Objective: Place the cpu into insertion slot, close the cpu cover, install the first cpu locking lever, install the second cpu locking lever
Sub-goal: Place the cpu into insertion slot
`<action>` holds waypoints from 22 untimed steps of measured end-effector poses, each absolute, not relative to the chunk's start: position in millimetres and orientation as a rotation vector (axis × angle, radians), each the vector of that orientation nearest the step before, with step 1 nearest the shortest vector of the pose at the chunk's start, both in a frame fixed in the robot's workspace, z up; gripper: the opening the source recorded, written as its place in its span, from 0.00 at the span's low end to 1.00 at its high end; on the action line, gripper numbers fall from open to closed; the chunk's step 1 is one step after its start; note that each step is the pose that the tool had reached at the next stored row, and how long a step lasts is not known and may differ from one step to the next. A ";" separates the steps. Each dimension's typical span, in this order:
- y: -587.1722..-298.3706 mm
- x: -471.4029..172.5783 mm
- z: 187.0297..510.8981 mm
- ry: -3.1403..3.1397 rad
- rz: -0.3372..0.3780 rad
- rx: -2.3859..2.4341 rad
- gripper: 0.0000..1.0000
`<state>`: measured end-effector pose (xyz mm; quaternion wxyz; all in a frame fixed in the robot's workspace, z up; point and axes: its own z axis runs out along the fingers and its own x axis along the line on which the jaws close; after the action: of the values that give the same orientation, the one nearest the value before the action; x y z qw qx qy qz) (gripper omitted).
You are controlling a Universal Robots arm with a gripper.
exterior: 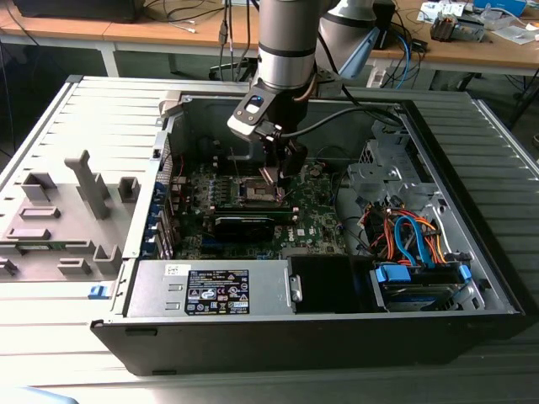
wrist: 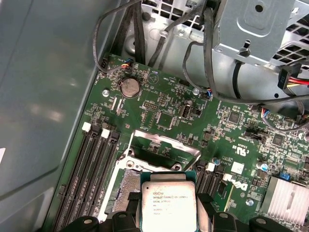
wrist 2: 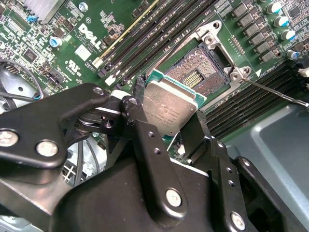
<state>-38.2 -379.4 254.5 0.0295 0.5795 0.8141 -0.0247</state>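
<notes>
My gripper (exterior: 275, 174) hangs inside the open computer case, low over the green motherboard (exterior: 316, 210). It is shut on the cpu (wrist 2: 169, 108), a flat silvery-grey square chip clamped by its edges between the two black fingers (wrist 2: 140, 108). In both wrist views the cpu (wrist: 168, 203) is tilted and partly overlaps the insertion slot (wrist 2: 203, 72), whose contact field lies bare (wrist: 126, 186). The cpu cover (wrist: 164, 145), a thin silvery frame, stands raised at the slot's far side. A thin metal locking lever (wrist 2: 275, 93) sticks out beside the slot.
Black memory slots (wrist 2: 145, 43) run along both sides of the socket. Black cables (wrist: 207, 53) hang over the board near a metal drive cage (wrist: 260, 24). A power supply (exterior: 210, 290) and blue-cabled drive bay (exterior: 417, 252) fill the case's front. A grey fixture tray (exterior: 59, 210) lies outside.
</notes>
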 end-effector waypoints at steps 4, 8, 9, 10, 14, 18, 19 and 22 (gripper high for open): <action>-379.4 -38.2 254.5 2.506 -0.076 1.793 0.55; -379.4 -38.2 254.3 2.504 -0.076 1.797 0.55; -379.4 -38.2 254.3 2.503 -0.077 1.798 0.55; -379.4 -38.2 254.2 2.503 -0.077 1.798 0.55; -379.4 -38.2 253.8 2.500 -0.077 1.803 0.55; -379.4 -38.2 253.7 2.498 -0.077 1.805 0.55; -379.4 -38.2 253.6 2.498 -0.077 1.806 0.55; -379.4 -38.2 253.5 2.497 -0.078 1.806 0.55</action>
<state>-38.2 -379.4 253.5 0.0294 0.5857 0.8096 -0.0252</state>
